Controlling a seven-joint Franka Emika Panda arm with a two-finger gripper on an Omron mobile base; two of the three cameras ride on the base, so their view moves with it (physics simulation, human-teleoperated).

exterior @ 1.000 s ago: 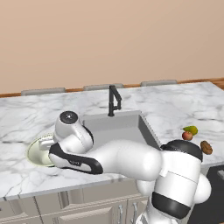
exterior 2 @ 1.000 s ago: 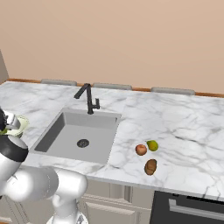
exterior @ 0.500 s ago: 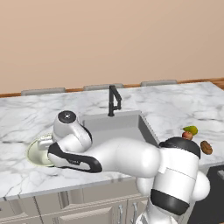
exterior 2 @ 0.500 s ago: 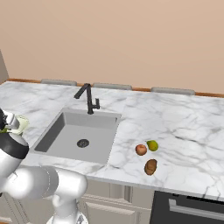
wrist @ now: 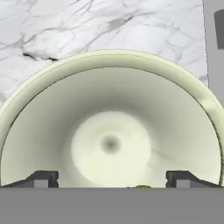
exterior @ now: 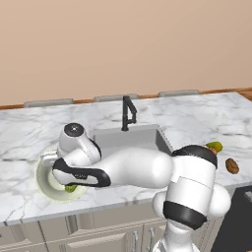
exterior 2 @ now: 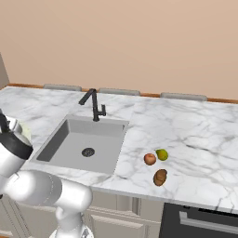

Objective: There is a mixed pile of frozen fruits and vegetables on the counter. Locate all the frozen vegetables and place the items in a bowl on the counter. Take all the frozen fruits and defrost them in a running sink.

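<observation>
My gripper (wrist: pixel 111 180) hangs open just over the pale yellow-green bowl (wrist: pixel 109 87), its fingertips (wrist: pixel 41 179) wide apart with nothing between them. In the left base view the arm reaches down over the bowl (exterior: pixel 43 172), left of the sink (exterior: pixel 147 140), and a green broccoli floret (exterior: pixel 71 188) lies inside the bowl under the hand. A sliver of that floret (wrist: pixel 142 187) peeks in at the bottom of the hand view. On the counter (exterior 2: pixel 195 135) right of the sink (exterior 2: pixel 83 144) sit the red apple (exterior 2: pixel 149 159), the yellow-green fruit (exterior 2: pixel 161 154) and the brown oblong lump (exterior 2: pixel 160 177).
A black faucet (exterior 2: pixel 94 104) stands at the back of the sink, with no water showing. A dark appliance front (exterior 2: pixel 200 223) sits below the counter at the right. Beige cabinets (exterior: pixel 98 231) run under the counter's front edge.
The jaws have opened wide over the bowl, and the green floret now lies in the bowl. The arm has barely shifted.
</observation>
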